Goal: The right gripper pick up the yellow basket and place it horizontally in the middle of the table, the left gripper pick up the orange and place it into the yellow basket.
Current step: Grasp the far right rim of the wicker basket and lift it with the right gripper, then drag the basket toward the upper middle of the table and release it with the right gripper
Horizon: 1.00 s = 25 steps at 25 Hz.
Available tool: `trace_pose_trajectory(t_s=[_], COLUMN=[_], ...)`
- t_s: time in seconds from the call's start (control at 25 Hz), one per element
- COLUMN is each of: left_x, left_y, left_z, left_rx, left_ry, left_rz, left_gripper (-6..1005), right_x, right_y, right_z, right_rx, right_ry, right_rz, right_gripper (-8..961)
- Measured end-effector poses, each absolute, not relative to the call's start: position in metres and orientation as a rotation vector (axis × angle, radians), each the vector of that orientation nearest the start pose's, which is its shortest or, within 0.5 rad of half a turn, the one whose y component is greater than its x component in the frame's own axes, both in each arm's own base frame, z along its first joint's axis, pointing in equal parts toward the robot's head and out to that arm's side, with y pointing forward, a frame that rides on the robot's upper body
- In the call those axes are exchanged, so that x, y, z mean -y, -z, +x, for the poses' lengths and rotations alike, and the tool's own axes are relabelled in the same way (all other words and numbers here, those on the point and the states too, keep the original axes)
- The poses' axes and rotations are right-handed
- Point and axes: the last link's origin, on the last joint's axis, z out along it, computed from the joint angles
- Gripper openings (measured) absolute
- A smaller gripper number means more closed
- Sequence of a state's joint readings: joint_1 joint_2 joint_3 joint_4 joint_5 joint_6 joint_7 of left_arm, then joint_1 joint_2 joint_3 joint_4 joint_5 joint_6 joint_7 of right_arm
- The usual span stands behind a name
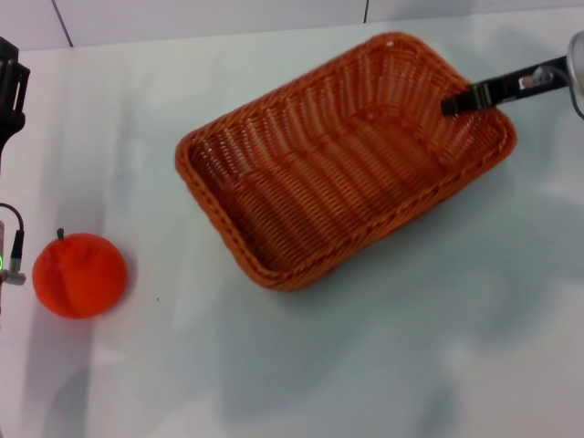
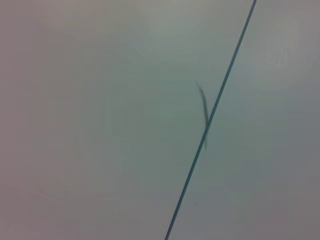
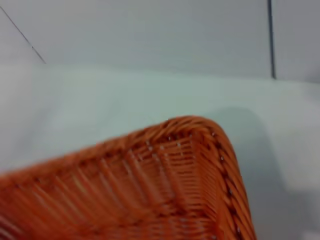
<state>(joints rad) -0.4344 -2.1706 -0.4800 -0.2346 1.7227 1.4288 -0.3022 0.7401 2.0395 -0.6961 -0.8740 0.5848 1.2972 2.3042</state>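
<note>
The basket (image 1: pixel 347 160), orange-brown woven wicker, sits askew in the middle of the white table (image 1: pixel 383 365), its long side running from near left to far right. My right gripper (image 1: pixel 476 94) reaches in from the right, its slender black fingers pinching the basket's far right wall at the rim. The right wrist view shows a basket corner (image 3: pixel 190 160) close up. The orange (image 1: pixel 79 274) lies on the table at the near left, apart from the basket. My left gripper (image 1: pixel 9 82) stays at the far left edge, well behind the orange.
A cable with a green light (image 1: pixel 11 255) hangs at the left edge beside the orange. The wall behind the table has tile seams (image 2: pixel 210 120). Bare tabletop lies in front of the basket.
</note>
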Motion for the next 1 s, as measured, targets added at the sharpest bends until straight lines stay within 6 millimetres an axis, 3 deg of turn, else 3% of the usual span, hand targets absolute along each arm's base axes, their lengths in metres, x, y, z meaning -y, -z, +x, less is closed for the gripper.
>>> trace_pose_trajectory(t_s=[0.28,0.44,0.64,1.0], left_x=[-0.314,-0.317,-0.32,-0.324], left_y=[0.031,0.031,0.031,0.015], left_z=[-0.286,-0.284,-0.282,-0.292], left_rx=[0.719,0.721,0.718,0.689], left_ry=[1.111,1.111,1.11,1.094], left_rz=[-1.312,-1.319,-1.328,-1.264], left_gripper=[843,843,843,843], right_x=[-0.398,-0.393,-0.391,-0.389], right_y=[-0.077,-0.082,-0.072,-0.031], right_z=[0.251,0.251,0.255,0.265], right_rx=[-2.957,-3.03,-3.05,-2.99], right_ry=[-0.745,-0.723,-0.662,-0.6], right_rz=[1.787,1.881,2.051,2.357], right_gripper=[172,173,183,202])
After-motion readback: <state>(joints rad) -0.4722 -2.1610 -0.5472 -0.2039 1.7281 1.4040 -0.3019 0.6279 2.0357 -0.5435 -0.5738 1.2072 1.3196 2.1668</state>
